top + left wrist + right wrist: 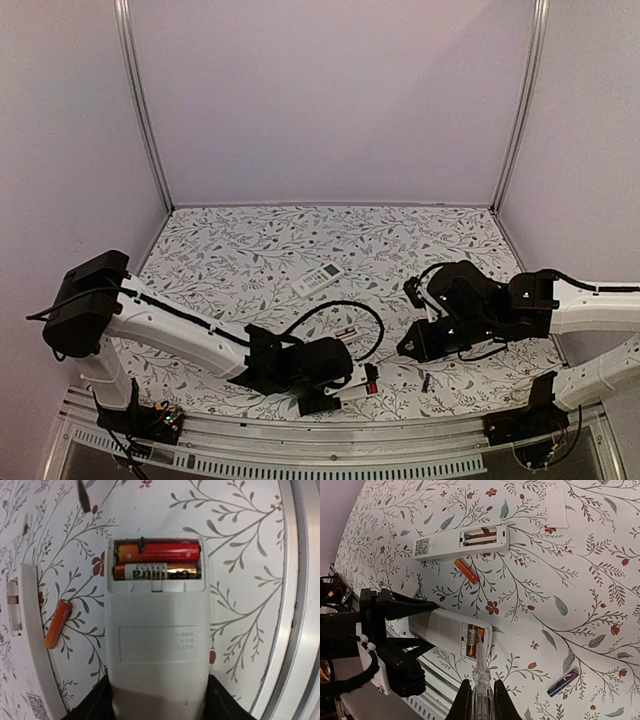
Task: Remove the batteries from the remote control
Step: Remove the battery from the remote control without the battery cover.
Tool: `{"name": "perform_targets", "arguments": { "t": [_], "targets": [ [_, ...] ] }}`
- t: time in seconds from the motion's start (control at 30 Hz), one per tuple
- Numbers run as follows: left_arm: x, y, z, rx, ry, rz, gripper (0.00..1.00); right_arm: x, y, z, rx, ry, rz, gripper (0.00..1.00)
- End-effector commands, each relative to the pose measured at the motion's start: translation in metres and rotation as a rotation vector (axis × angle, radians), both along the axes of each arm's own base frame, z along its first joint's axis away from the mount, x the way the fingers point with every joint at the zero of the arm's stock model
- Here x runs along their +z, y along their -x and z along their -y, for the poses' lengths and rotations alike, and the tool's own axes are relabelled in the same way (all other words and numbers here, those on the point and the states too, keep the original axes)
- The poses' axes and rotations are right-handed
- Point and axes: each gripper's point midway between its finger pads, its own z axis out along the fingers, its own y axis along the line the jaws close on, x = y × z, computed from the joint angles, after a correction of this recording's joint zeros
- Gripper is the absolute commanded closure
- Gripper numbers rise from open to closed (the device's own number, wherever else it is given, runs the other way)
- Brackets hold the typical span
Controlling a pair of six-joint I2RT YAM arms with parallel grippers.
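**Now the stick points to the open bay**

Here the left fingers [92, 707] clamp the near end of the white plastic remote control [157, 645], back side up, at 6 o'clock on the floral-patterned desk [230, 250]. Its open bay holds two batteries side by side: a red-orange cylindrical cell [157, 551] and a gold-and-black cylindrical cell [157, 572]. The right fingers [464, 705] are closed tight on a clear pen-like stick [482, 672].

From the right fingers the bay lies at 12 o'clock, straight along the stick. In that wrist view the cells' long axes run 12 to 6, nearly in line with the stick. We judge the right arm the one to pry and the left only to steady.

We cannot tell whether the tip touches a cell. The left fingers are mostly cut off at the bottom of their own wrist view. A second white remote [462, 540], a loose orange cell [466, 571] and a dark purple cell [563, 682] lie apart on the desk. Whether the second remote's bay is empty is hard to make out.
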Motion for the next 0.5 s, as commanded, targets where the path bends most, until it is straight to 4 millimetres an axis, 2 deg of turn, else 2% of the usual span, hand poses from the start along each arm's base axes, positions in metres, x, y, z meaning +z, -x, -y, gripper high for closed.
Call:
{"name": "perform_targets", "arguments": {
  "t": [0.0,0.17,0.37,0.47],
  "targets": [
    [-0.011,-0.016,-0.01,-0.108,-0.043,0.073,0.64,-0.012,0.013,0.002,0.107,0.021,-0.009,1.0],
    [-0.012,-0.028,-0.013,-0.105,-0.052,0.102,0.65,-0.016,0.016,0.006,0.113,0.066,-0.023,1.0],
    [-0.012,-0.025,-0.014,-0.111,-0.044,0.092,0.66,-0.019,0.016,0.006,0.092,0.09,-0.028,1.0],
    [-0.013,-0.023,-0.013,-0.119,-0.046,0.088,0.66,-0.016,0.008,0.004,0.063,0.105,0.01,1.0]
  ]
}}
